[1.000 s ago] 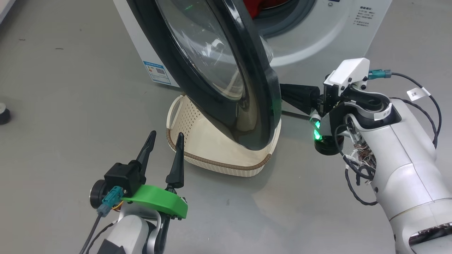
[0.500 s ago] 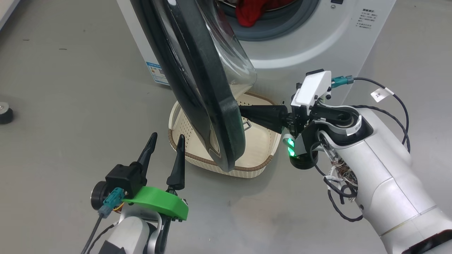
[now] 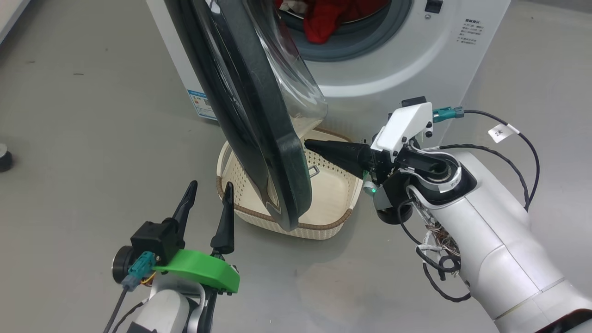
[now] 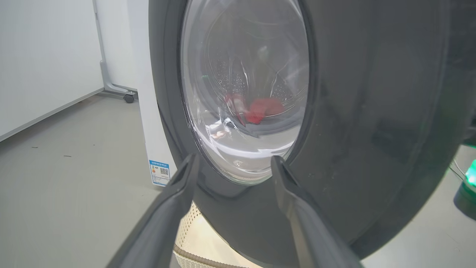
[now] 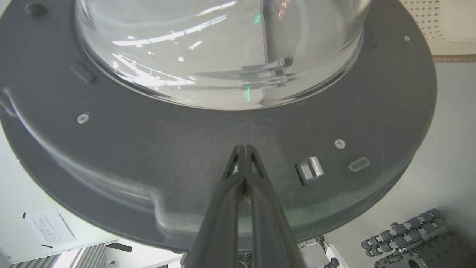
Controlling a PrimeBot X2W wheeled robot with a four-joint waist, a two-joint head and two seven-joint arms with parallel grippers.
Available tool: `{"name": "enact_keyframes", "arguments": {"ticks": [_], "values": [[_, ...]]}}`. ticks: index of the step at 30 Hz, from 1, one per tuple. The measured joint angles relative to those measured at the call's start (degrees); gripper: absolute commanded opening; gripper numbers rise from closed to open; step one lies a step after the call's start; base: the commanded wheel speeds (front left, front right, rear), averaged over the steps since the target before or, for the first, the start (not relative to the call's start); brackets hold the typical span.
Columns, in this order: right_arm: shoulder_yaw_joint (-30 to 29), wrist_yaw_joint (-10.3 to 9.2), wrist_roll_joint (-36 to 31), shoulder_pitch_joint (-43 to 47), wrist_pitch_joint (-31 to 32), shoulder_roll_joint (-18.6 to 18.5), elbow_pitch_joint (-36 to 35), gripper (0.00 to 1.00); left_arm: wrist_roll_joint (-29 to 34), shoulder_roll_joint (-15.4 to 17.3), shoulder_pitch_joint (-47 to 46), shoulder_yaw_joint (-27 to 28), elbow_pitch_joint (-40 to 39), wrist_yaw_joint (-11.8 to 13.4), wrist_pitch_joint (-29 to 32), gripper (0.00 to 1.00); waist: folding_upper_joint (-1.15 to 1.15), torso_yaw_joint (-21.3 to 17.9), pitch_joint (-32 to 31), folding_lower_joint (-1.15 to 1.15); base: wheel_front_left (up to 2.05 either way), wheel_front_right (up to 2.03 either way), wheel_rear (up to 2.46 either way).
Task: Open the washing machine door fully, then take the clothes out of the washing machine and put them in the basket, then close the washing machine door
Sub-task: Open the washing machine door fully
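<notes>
One white washing machine [image 3: 397, 78] stands before you. Its washing machine door [image 3: 259, 120] hangs partly open, edge-on to you, above the basket [image 3: 319, 227], which sits on the floor just in front of the machine. The red clothes [image 3: 326, 21] lie in the drum mouth. Note the right gripper [image 3: 308, 144]: fingers pressed together, holding nothing, tip at the door's inner rim. The left gripper [image 3: 210, 185] is spread and empty, beside the basket's left rim.
</notes>
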Motion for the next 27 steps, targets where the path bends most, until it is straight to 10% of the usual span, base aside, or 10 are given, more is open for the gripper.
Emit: {"name": "enact_keyframes", "arguments": {"ticks": [11, 27], "values": [[6.0, 9.55, -22.8, 0.6, -14.2, -7.2, -0.3, 0.0, 1.8, 0.1, 1.5, 3.7, 0.9, 0.0, 0.0, 1.0, 0.0, -3.7, -2.8, 0.0, 0.0, 0.0, 0.0], [9.1, 10.0, -45.0, 6.7, -39.8, -15.8, -4.8, 0.0, 2.6, 0.1, 3.7, 8.2, 1.0, -0.1, 0.0, 1.0, 0.0, -10.0, -7.3, 0.0, 0.0, 0.0, 0.0]]}}
